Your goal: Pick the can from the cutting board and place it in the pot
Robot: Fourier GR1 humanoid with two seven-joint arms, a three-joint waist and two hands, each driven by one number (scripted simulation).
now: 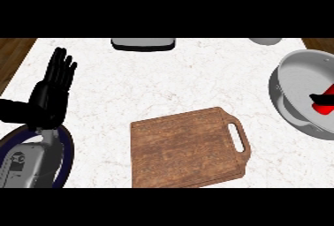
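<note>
One board (187, 148) lies on the surface (169, 75) at six o'clock, bare, its handle slot toward three. One pot (303, 90) sits at three o'clock, cut by the view's edge. Inside it one red can (321, 107) shows, with the black fingers of the right hand (326, 96) curled round it. The left hand (53, 86) rests at nine o'clock, fingers straight and up, holding nothing. One grey object (143, 43) sits at twelve, another pale one (266, 41) at one.
</note>
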